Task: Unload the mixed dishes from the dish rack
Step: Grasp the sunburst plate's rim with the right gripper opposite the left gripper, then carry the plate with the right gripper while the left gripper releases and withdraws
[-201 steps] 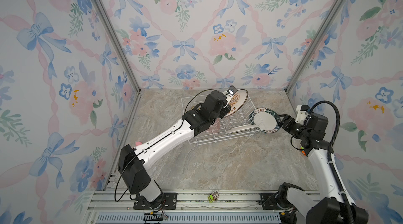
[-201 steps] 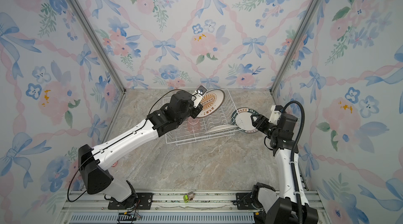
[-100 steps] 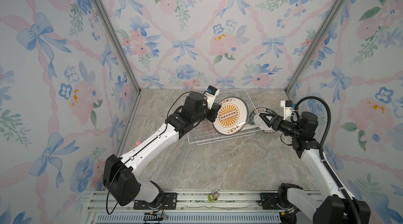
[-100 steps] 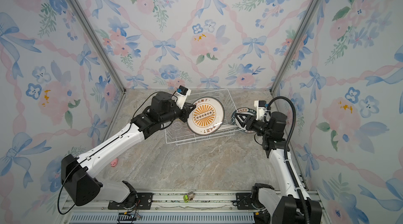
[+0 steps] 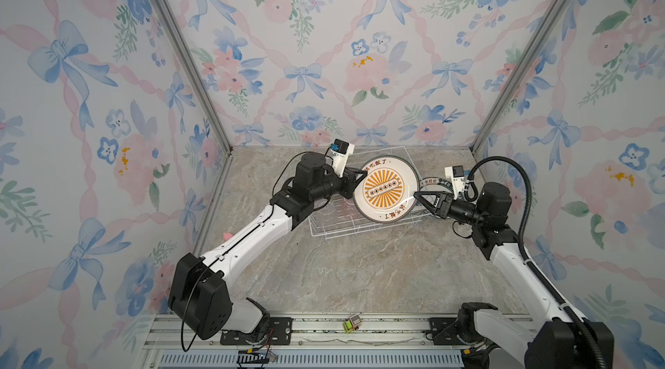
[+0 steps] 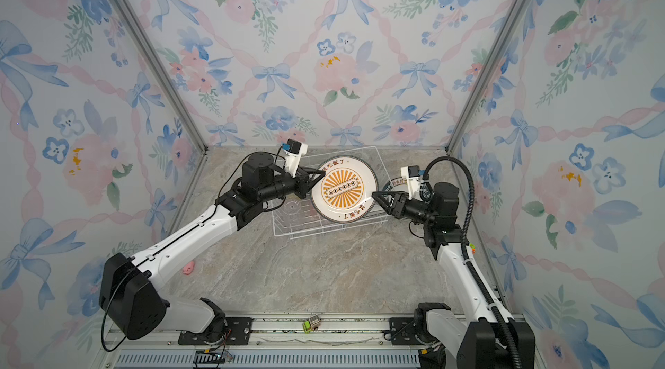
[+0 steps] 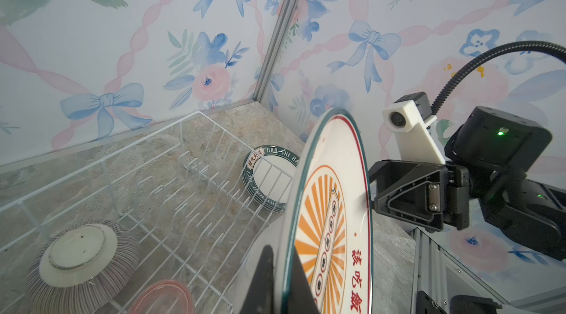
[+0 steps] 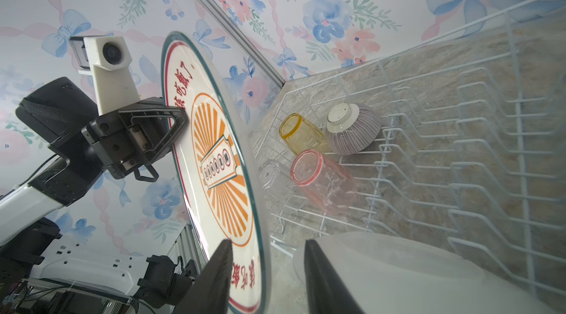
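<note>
A white plate point(image 5: 385, 189) point(image 6: 343, 189) with an orange sunburst and a dark rim stands on edge above the dish rack point(image 5: 345, 235) point(image 6: 288, 235). My left gripper point(image 5: 360, 174) point(image 7: 280, 254) is shut on its rim. My right gripper point(image 5: 417, 198) point(image 8: 266, 243) straddles the opposite rim, still open, with a gap behind the plate point(image 8: 214, 150). In the rack point(image 8: 520, 113) lie a ribbed bowl point(image 8: 352, 129) point(image 7: 79, 260) upside down and yellow point(image 8: 303, 135), pink point(image 8: 318, 181) and clear point(image 8: 275, 174) tumblers. More dark-rimmed plates point(image 5: 431, 183) point(image 7: 269, 174) sit just outside the rack's right wall.
A pink toy point(image 6: 188, 269) lies on the marble floor by the left wall. A small green toy car point(image 5: 352, 324) rests on the front rail. Floral walls close in on three sides, close behind the rack.
My left gripper held the sunburst plate above the rack and turned its face toward the front. My right gripper left the plates beside the rack, came to this plate's rim and narrowed its jaws.
</note>
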### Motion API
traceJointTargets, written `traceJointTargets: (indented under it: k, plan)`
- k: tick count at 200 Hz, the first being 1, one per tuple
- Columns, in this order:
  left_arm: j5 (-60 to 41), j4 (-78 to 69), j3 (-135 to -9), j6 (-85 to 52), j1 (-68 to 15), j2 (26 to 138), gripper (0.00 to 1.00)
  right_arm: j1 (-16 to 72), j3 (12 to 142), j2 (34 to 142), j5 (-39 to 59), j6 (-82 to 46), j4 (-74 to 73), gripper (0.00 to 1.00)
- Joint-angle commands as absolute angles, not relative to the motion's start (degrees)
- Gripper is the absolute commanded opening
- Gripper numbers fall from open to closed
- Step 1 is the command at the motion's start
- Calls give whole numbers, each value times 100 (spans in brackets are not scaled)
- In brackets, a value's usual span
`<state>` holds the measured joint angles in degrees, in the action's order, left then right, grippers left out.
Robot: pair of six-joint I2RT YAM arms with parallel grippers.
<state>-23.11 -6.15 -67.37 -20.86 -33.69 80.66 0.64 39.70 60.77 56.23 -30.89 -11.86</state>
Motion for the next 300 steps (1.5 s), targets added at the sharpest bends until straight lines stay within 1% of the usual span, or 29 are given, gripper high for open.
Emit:
traceJointTargets:
  k: [1,20,35,75,91,103,132,140,166,170,180,218,242,256,271,300]
  plan:
    - [-2644,-1314,-6759,-2386,-3345,8009,9,213,3861,6143,5791,-3096,-1449,39]
    - [-2722,-1516,-6718,-2515,-3338,8067,9,306,3827,6232,5831,-3251,-1699,35]
    - [-2790,-1684,-6672,-2626,-3342,8126,8,383,3756,6334,5903,-3538,-2176,30]
    - [-2812,-1791,-6638,-2716,-3340,8310,8,466,3578,6608,6087,-4724,-3733,19]
    - [-2813,-1812,-6618,-2740,-3343,8380,8,482,3547,6725,6132,-5058,-4231,12]
    - [-2817,-1819,-6618,-2745,-3340,8443,8,491,3537,6804,6144,-5309,-4558,0]
    - [-2806,-1819,-6625,-2747,-3341,8551,9,509,3549,6957,6179,-5650,-4998,0]
    - [-2788,-1816,-6620,-2747,-3336,8560,11,509,3561,6960,6163,-5671,-5014,0]
    - [-2615,-1810,-6566,-2709,-3335,8506,32,499,3657,6844,6066,-5491,-4604,0]
    - [-2584,-1812,-6551,-2704,-3333,8501,38,501,3689,6817,6045,-5414,-4465,0]
    - [-2550,-1803,-6518,-2659,-3337,8465,43,488,3767,6720,5959,-5160,-3995,0]
    - [-2285,-1775,-6307,-2475,-3340,8248,44,276,4091,6311,5450,-4288,-2234,0]
    - [-1754,-1731,-5860,-2323,-3371,7910,45,-261,4270,6215,5303,-4393,-1830,0]
    - [-1269,-1581,-5580,-2232,-3448,7666,45,-667,4387,6227,5190,-4449,-1561,0]
    - [-645,-1305,-5305,-2094,-3696,7410,44,-1171,4447,6250,5007,-4492,-1296,0]
    - [394,-807,-5029,-1758,-4512,7213,44,-2085,4330,6295,4505,-4465,-1030,0]
